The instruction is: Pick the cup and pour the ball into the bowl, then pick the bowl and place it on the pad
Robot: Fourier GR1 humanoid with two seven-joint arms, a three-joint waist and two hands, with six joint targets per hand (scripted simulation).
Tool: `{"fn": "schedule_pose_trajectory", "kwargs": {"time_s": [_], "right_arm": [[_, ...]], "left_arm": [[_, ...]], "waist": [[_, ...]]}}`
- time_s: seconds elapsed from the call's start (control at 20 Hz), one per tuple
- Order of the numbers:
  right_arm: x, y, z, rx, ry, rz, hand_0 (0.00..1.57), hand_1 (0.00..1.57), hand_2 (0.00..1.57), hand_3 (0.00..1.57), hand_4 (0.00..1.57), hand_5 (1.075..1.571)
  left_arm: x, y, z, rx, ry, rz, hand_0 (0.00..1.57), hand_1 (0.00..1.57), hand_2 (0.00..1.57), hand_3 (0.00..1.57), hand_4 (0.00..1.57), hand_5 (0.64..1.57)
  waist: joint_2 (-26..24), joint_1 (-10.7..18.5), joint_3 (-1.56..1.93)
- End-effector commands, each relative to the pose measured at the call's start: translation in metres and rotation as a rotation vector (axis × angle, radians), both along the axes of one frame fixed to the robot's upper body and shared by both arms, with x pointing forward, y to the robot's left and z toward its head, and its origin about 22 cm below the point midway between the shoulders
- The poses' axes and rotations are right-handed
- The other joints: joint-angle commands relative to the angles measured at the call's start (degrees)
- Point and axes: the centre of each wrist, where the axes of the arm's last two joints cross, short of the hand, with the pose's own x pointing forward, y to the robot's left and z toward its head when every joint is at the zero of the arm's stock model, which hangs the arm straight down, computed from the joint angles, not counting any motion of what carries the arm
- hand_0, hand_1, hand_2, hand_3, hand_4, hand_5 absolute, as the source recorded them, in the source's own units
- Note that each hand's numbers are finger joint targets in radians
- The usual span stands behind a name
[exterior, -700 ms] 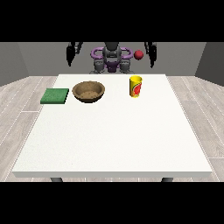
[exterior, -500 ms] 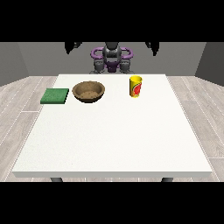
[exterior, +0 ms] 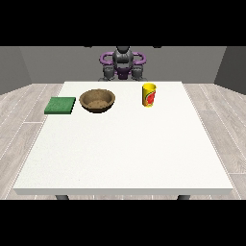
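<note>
Three things sit on the far half of the large white table (exterior: 125, 153), and going from the view's left to its right they are a pad, a bowl and a cup. Farthest left lies the flat green square pad (exterior: 60, 105), resting flush on the tabletop close to the left edge. Just to its right, apart from it by a narrow strip of bare table, stands the round brown wooden bowl (exterior: 97, 100), upright with its speckled inside facing up. Well to the right of the bowl, nearer the middle of the table's width, stands the yellow cylindrical cup with a red mark on its side (exterior: 149, 95), upright and untouched; whether a ball lies inside it cannot be told from this angle. Behind the table's far edge, between bowl and cup in the view, is the dark grey robot torso with purple rings at its shoulders (exterior: 123, 64). Neither hand shows inside the scene, at the view's left or at its right, so how the fingers lie cannot be told. Grey plank flooring (exterior: 24, 120) shows on both sides of the table.
</note>
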Motion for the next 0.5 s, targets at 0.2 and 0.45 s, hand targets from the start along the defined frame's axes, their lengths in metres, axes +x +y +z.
{"fn": "schedule_pose_trajectory", "kwargs": {"time_s": [0.2,0.45], "right_arm": [[0.0,-0.011,0.055,0.021,-0.192,-0.018,0.0,0.0,0.0,0.0,0.76,1.549],[0.011,0.028,0.04,0.04,-0.352,0.063,0.0,0.0,0.0,0.0,0.73,1.55]], "left_arm": [[0.005,-0.024,0.039,0.007,-0.19,0.006,0.0,0.0,0.0,0.0,0.59,1.557],[0.04,-0.013,0.047,0.081,-0.366,0.051,0.0,0.0,0.0,0.0,0.58,1.544]], "waist": [[12.9,-1.1,-0.13],[23.9,-3.1,-0.13]]}}
